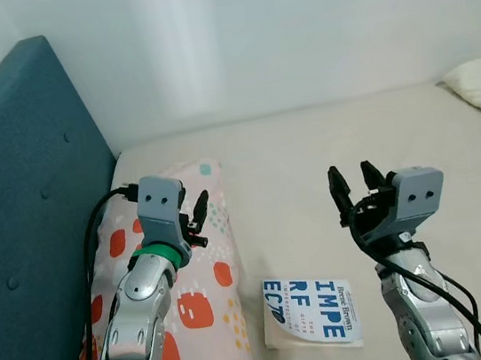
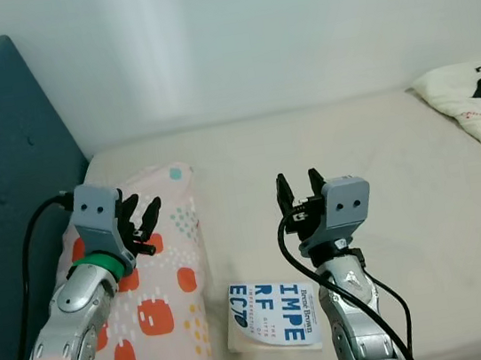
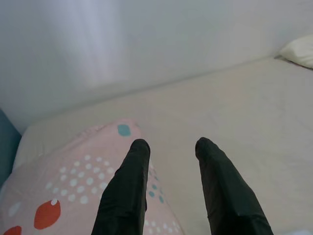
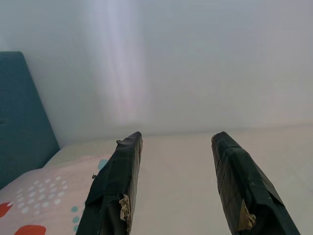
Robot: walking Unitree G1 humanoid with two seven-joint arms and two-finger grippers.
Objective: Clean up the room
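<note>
- The bed (image 1: pixel 326 150) extends ahead to the wall (image 1: pixel 291 30); the headboard (image 1: pixel 20 202) stands along its left side.
- The pillow (image 1: pixel 198 320) lies on the bed, against the headboard.
- The book (image 1: pixel 311 311) lies flat on the bed, just right of the pillow, near the front edge.
- The blanket (image 2: pixel 472 103) lies on the bed at the far right, well apart from the book.
- The left end effector (image 1: pixel 198 219) is above the pillow, fingers apart.
- The right end effector (image 1: pixel 356 183) is above the bed, beyond the book, fingers apart.
</note>
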